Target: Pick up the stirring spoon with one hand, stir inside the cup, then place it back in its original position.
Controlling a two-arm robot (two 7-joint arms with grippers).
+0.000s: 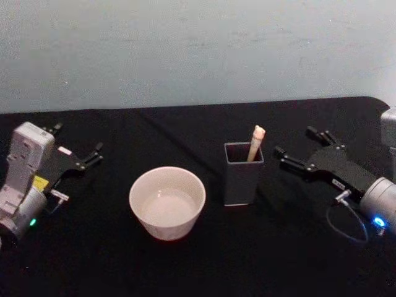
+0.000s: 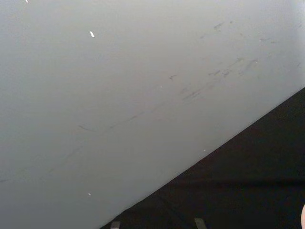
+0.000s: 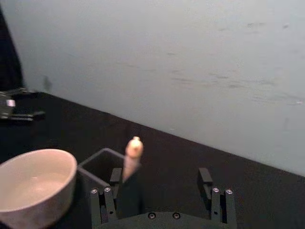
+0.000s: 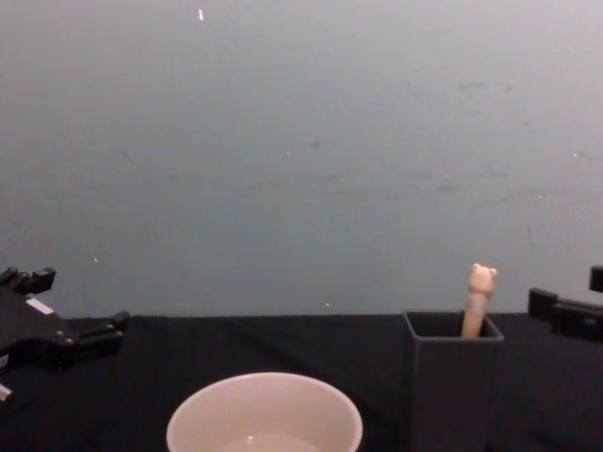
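Head view puts the spoon (image 1: 256, 142) upright in the holder (image 1: 242, 179), right of centre on the black worktop (image 1: 185, 266), with only its beige handle and bear head above the rim at the opening's far right corner; stem and bowl are hidden inside. Just left of the holder, close but apart, sits the cup (image 1: 167, 201); whether it holds any liquid is hard to tell. To the right of the holder hangs the right tool (image 1: 294, 141), fingers (image 1: 289, 161) spread wide and gripping nothing, pointing toward the spoon, near it but not touching. Right wrist view agrees: the two fingers (image 3: 115, 176) flank an empty gap, and the handle stands ahead, nearer in line with one finger than centred between them. At the far left of the head view the left tool (image 1: 76, 138) sits parked, also spread and empty, well apart from the cup. By my reading the task is at its first step, the pick-up, with no grasp made and stirring and return both to come. The next move calls for the right tool to shift so that the handle falls between its fingers above the holder's rim, close on the thin handle below the bear head, and then lift straight up until the bowl clears the tall holder, since a sideways pull could tip the holder or knock the cup.
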